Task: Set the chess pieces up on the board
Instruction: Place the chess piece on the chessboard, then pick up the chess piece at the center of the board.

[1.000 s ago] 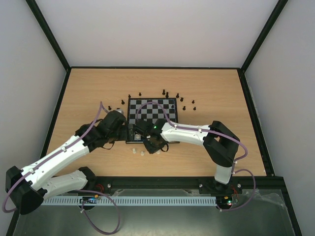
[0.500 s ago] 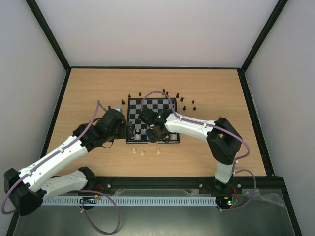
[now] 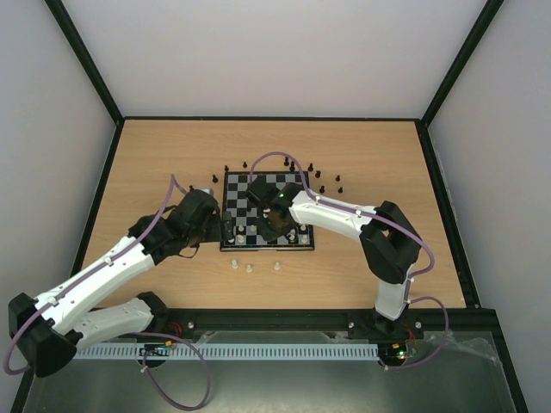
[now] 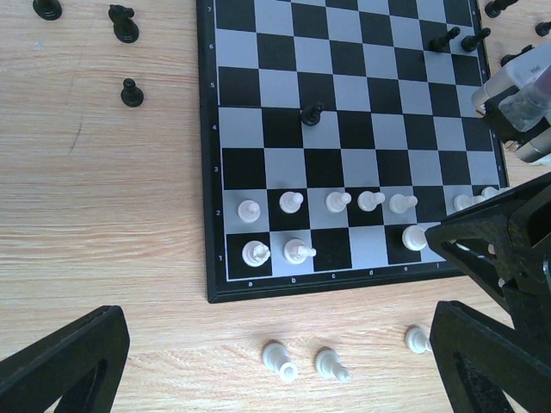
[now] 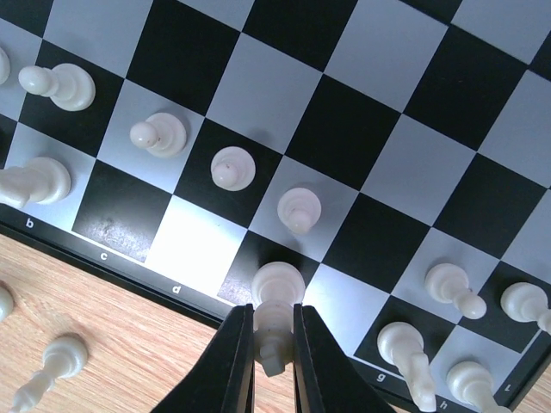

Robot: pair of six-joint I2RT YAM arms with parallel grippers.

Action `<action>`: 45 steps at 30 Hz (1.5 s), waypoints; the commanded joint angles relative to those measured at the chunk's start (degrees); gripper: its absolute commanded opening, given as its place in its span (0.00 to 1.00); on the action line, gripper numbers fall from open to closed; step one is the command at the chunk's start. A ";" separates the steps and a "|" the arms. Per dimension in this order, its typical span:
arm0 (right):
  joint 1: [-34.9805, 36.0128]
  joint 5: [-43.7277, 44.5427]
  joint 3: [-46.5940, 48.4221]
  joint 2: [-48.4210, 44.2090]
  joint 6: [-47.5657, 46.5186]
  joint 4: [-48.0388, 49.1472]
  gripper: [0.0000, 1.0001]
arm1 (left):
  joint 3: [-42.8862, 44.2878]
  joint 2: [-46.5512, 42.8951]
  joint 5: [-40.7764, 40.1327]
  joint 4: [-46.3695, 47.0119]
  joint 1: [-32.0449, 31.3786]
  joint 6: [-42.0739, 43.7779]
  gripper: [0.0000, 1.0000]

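Pale wood worktop [image 3: 155, 172] carries the board [image 3: 274, 184] in the overhead view, with the right hand [image 3: 277, 225] low over its near rows and the left hand [image 3: 225, 231] at the near left corner.

From the left wrist, the left hand [image 4: 275, 325] is spread wide and empty (three loose white pieces [image 4: 280, 360] lie on the wood between its fingers).

From the right wrist, the right hand [image 5: 274, 331] pinches a tall white piece [image 5: 277, 286], its base over the dark e-file square of the first row; whether it touches I cannot tell. Doing this well, I judge, means lowering straight, centring the base, parting the fingers only slightly and lifting vertically, clear of the pawns [image 5: 299, 208] just beyond.
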 commanded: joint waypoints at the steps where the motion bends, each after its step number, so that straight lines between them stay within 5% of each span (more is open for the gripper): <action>1: -0.08 -1.25 1.04 1.25 -0.73 -2.01 0.07 | 0.37 0.47 0.05 0.52 0.60 0.36 0.99; 19: -0.06 -2.02 0.43 3.07 -0.85 -1.80 0.13 | -0.40 1.37 1.25 1.77 1.47 1.13 0.99; 35: -0.23 0.83 3.73 -4.16 -0.29 -4.61 0.42 | 1.18 0.37 1.23 1.08 1.92 1.73 0.99; 45: -14.16 3.57 -2.19 -14.92 2.53 -3.46 0.41 | -0.41 0.75 5.14 5.87 1.92 4.38 0.99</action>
